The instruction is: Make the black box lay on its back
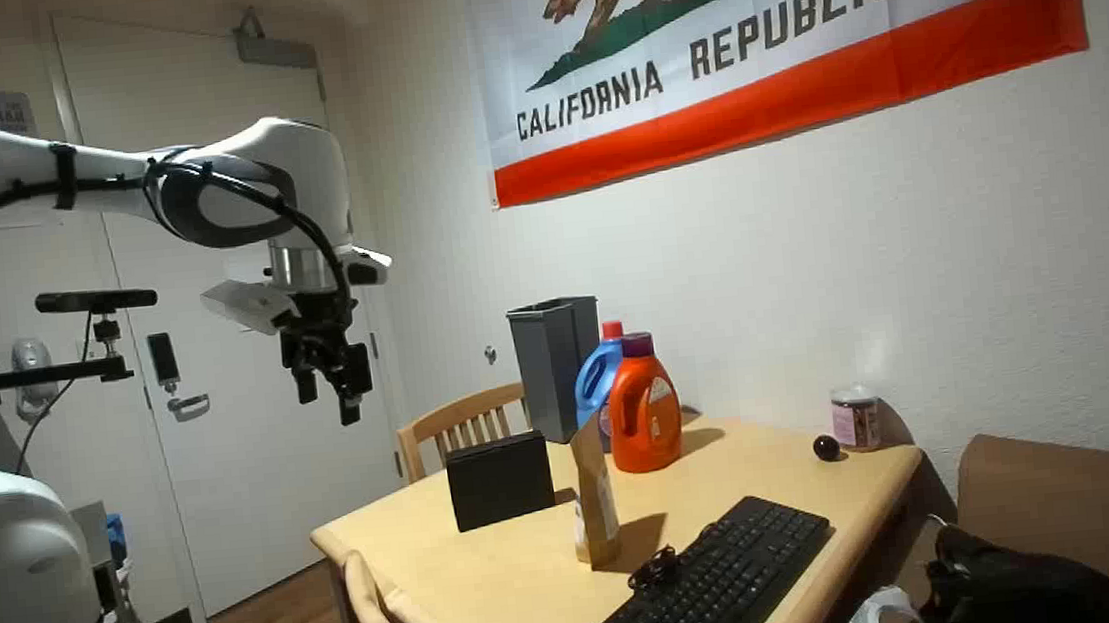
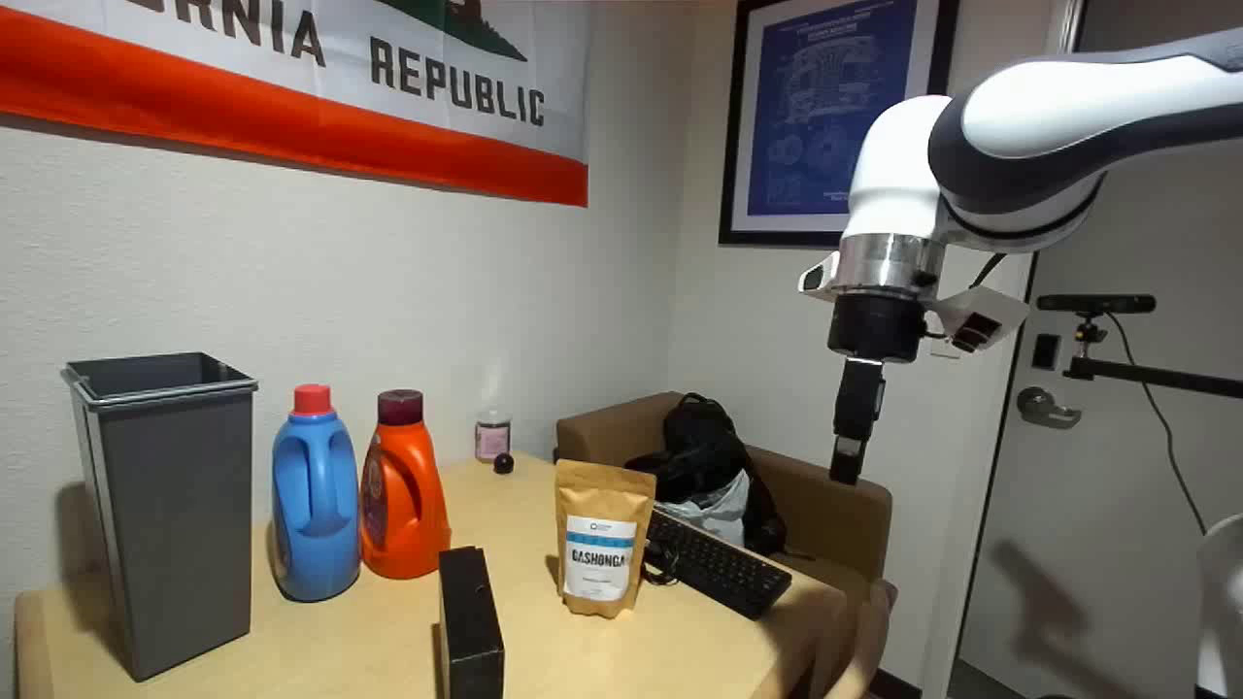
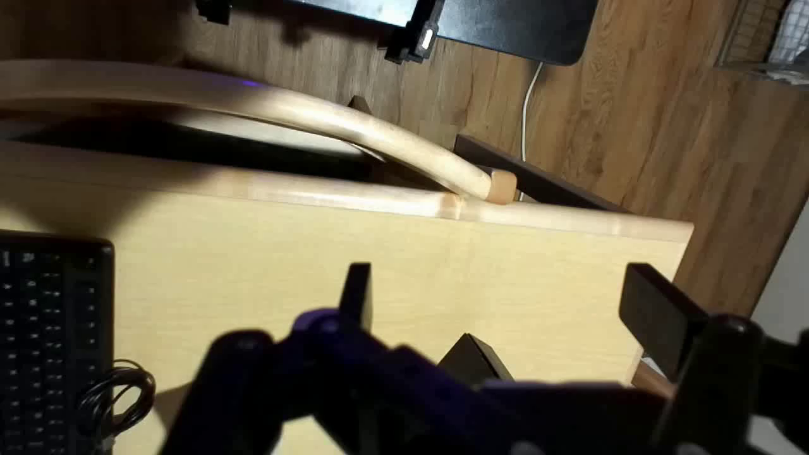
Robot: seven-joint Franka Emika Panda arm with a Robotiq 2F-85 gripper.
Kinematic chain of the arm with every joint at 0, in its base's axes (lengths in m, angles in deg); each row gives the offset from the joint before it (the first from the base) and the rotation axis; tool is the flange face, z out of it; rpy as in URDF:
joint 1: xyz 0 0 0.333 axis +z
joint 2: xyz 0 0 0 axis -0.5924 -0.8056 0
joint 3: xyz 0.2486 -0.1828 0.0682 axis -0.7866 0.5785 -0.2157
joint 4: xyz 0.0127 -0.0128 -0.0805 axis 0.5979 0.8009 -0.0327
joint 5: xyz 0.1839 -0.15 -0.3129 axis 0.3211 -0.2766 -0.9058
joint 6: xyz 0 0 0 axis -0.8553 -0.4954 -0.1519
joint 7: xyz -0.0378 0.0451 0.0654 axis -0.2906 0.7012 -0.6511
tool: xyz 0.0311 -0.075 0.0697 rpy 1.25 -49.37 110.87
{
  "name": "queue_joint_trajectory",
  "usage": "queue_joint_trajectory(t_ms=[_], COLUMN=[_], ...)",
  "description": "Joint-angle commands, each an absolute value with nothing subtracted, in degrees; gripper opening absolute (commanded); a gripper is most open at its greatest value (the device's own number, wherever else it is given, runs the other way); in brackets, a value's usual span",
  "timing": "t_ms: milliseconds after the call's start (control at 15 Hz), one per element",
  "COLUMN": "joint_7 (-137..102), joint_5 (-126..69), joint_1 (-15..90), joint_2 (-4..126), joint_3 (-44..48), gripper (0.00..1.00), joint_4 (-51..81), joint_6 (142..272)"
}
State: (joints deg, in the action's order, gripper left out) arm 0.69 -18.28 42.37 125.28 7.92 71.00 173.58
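Empty claw (image 3: 502, 291) spread wide, perhaps fully (blurred up close), well apart from upright black box (image 1: 500, 483)

In an exterior view, the black box (image 2: 473, 629) stands upright on the table (image 2: 340, 650), partly cut off below. The grey bin (image 2: 175, 524) stands by the left corner, the blue detergent bottle (image 2: 316, 558) and orange detergent bottle (image 2: 400, 546) near the wall-side edge, the jar (image 2: 493, 437) and dark ball (image 2: 503, 464) by the far corner. The brown GASHONGA pouch (image 2: 602, 542) stands before the keyboard (image 2: 726, 571), which lies along the far edge. The gripper (image 2: 846, 464) hangs high, towards the right corner.
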Motion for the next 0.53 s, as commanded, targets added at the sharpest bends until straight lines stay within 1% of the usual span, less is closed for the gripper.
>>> queue_joint_trajectory(t_ms=[0,467], joint_7=[1.54,1.48], joint_5=[-17.47,-17.52], joint_1=[40.96,40.81], joint_2=[125.04,125.06], joint_3=[6.86,6.65], gripper=[1.00,1.00], joint_4=[70.85,70.85], joint_6=[173.33,173.34])
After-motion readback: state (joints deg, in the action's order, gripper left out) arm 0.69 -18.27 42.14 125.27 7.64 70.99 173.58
